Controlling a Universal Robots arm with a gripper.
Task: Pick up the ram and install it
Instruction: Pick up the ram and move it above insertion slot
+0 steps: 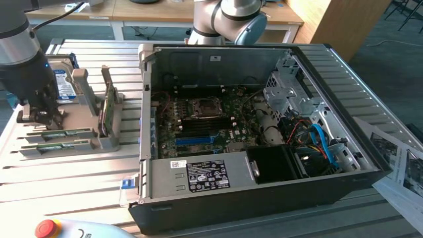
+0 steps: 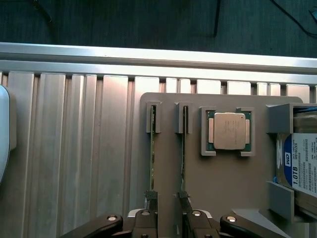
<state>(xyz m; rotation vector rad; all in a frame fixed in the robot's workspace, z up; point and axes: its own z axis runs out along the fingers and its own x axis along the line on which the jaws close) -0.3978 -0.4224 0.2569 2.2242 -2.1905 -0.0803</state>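
the table is bare silver metal, ribbed in long parallel stripes. the holder is a flat grey-brown. the ram sticks are green with pale patches, and in the wrist view they read edge-on as thin dull-green lines. the processor is silver, framed in green. the hard drive wears a blue and white label with black print. the gripper is black, dotted with silver screw heads. the computer case is black outside and grey inside (its motherboard is green, with blue slots). it also has a bright blue cable and a black label with white print. the button is red.
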